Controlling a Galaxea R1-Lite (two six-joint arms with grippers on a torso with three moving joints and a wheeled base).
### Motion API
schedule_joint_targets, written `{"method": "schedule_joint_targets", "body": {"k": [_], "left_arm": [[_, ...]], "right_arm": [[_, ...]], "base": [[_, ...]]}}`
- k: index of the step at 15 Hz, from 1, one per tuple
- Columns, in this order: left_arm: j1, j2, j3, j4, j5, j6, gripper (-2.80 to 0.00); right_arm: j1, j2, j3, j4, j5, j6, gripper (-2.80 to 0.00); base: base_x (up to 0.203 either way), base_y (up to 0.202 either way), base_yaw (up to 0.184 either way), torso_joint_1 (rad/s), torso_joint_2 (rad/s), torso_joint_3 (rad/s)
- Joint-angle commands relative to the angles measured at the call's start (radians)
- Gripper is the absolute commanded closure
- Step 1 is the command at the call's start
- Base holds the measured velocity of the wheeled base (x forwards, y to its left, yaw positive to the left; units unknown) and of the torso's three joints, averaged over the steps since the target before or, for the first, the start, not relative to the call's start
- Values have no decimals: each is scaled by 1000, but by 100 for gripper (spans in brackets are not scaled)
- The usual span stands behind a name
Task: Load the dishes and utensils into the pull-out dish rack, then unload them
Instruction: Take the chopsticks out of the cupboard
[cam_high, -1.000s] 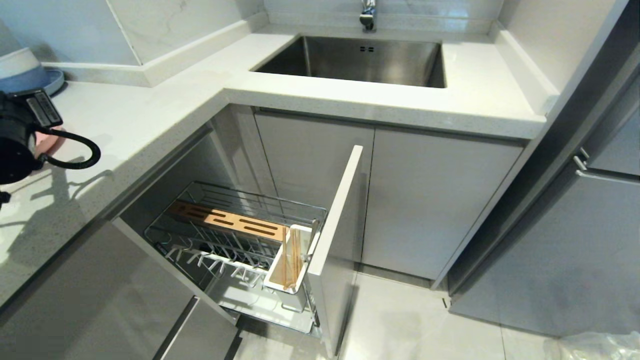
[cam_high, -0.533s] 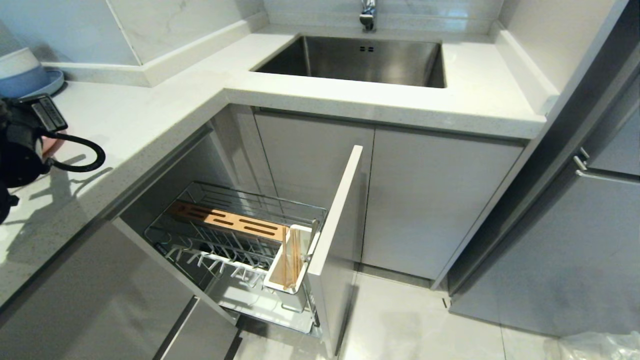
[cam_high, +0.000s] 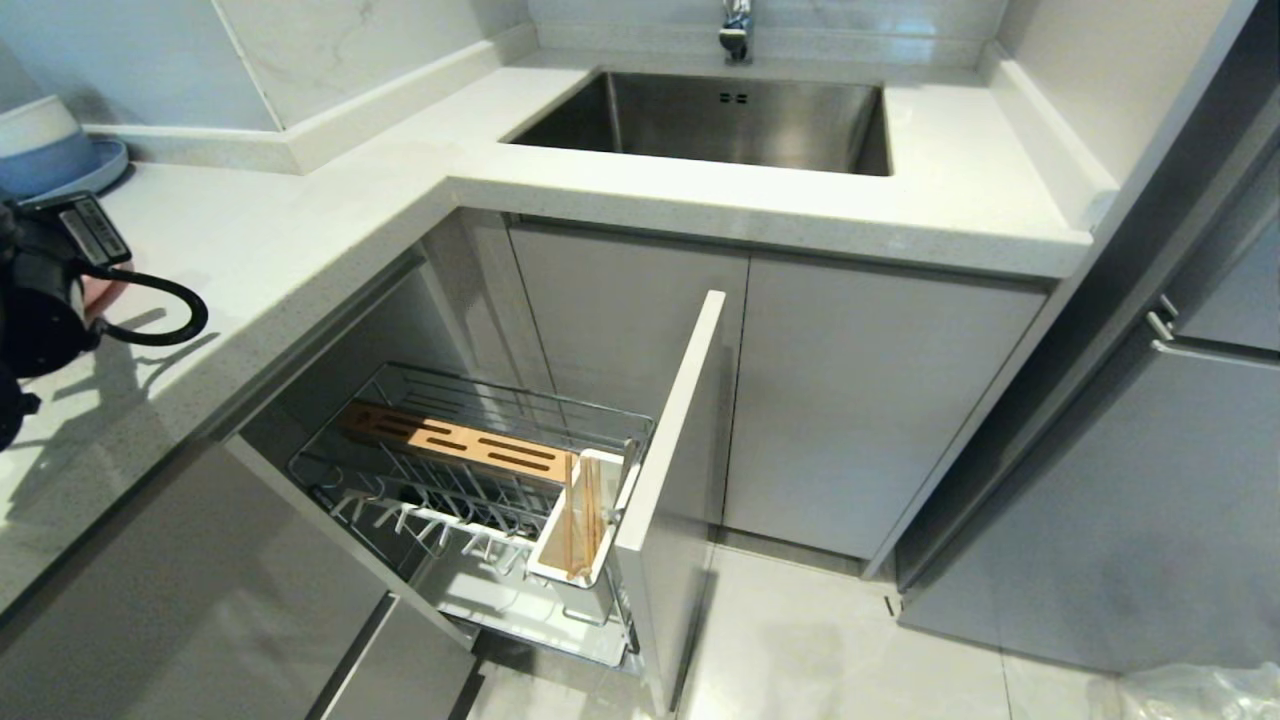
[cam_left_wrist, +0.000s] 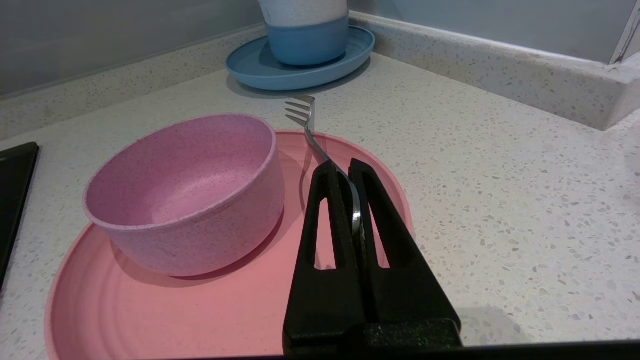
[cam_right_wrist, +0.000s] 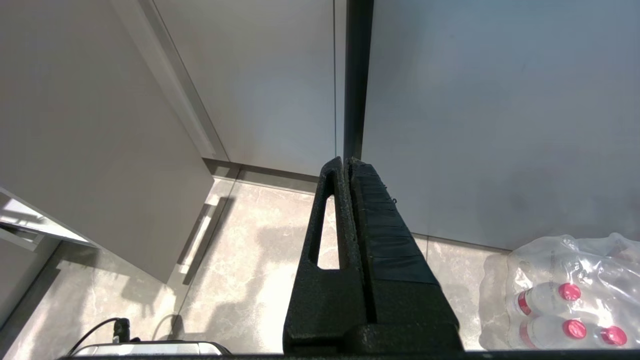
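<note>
My left gripper (cam_left_wrist: 344, 167) is shut on the handle of a small silver fork (cam_left_wrist: 305, 120), holding it just above the pink plate (cam_left_wrist: 240, 305) on the counter. The fork's tines stick out past the fingertips. A pink bowl (cam_left_wrist: 190, 192) stands on that plate beside the gripper. In the head view only the left wrist (cam_high: 40, 300) shows at the far left, over the counter. The pull-out dish rack (cam_high: 470, 480) stands open below the counter, with chopsticks (cam_high: 580, 520) upright in its white utensil holder (cam_high: 575, 585). My right gripper (cam_right_wrist: 347, 162) hangs shut and empty over the floor.
A blue plate (cam_left_wrist: 280, 75) carrying a blue and white bowl (cam_left_wrist: 307, 30) stands at the counter's back corner. The sink (cam_high: 720, 120) lies to the right. The rack's grey door front (cam_high: 670, 480) juts into the floor space. Wrapped bottles (cam_right_wrist: 565, 295) lie on the floor.
The left wrist has shifted slightly at the head view's left edge. The rack and its chopsticks have not moved.
</note>
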Motion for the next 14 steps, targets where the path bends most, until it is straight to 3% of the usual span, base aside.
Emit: {"method": "schedule_joint_targets", "body": {"k": [1,12,13,14], "left_arm": [[1,2,2,-4,4,1,0],[1,5,11,-10,4,-6,0],[1,3,11,-11,4,-6,-280],[1,2,11,-23,4,-6,-280]], "right_arm": [[0,0,2,0,0,0,0],[0,0,2,0,0,0,0],[0,0,2,0,0,0,0],[0,0,2,0,0,0,0]], "base": [[0,0,0,0,0,0],[0,0,0,0,0,0],[0,0,0,0,0,0],[0,0,0,0,0,0]]}}
